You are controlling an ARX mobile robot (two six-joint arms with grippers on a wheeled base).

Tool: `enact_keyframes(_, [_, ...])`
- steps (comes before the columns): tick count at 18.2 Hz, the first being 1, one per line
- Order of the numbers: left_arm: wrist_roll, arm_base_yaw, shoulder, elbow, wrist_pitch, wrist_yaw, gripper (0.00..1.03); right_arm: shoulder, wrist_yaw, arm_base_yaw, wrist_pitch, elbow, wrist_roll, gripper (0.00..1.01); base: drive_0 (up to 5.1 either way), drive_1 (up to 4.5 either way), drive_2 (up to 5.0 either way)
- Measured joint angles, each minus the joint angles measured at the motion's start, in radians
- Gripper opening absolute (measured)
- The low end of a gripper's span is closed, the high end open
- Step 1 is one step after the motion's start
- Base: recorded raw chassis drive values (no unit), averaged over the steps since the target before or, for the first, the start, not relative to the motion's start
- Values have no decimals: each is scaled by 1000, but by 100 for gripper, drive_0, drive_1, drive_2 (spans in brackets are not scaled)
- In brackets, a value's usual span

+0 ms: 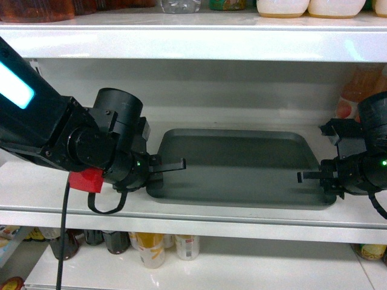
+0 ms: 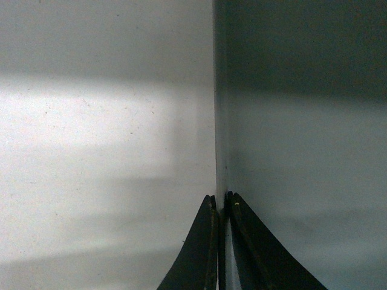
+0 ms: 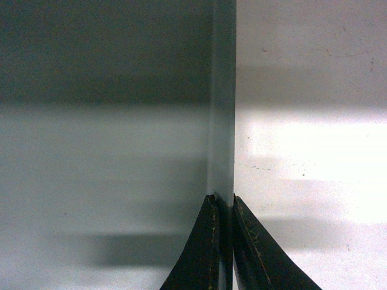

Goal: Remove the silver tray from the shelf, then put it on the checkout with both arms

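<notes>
The grey-green silver tray lies flat on the white shelf, long side toward me. At the tray's left short edge my left gripper is shut on the rim. The left wrist view shows this gripper with its two black fingers pressed on either side of the thin rim, tray to the right and shelf to the left. My right gripper is shut on the opposite short edge. In the right wrist view the gripper pinches the rim, tray left, shelf right. The checkout is out of view.
An upper shelf board runs close above the tray and carries jars and bottles. An orange bottle stands at the back right. A red object sits by my left wrist. Bottles and jars stand on part of the lower shelf.
</notes>
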Motion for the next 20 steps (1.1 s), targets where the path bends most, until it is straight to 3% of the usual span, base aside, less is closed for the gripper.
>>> enact_keyframes(2, [-24,11,-25,-57,48,14,3,-2,-2,2,41,-22,7,3,0,0,0])
enact_keyframes(3, [-38,13,-91,-162,87,3,3,-54,-17,13,91,-114,20,3,0,0,0])
enact_keyframes(6, [10,-26,-373,-375,188,-86,3,-356,-58,12,199,-377,83,3,0,0,0])
enact_keyframes(12, [14,-80,-596,-576,204,-160,3,-662,-95,15,203,-621,106,3,0,0,0])
enact_keyframes(20, [11,-88,-629,-608,208,-186,3,-714,-74,27,224,-669,107,3,0,0,0])
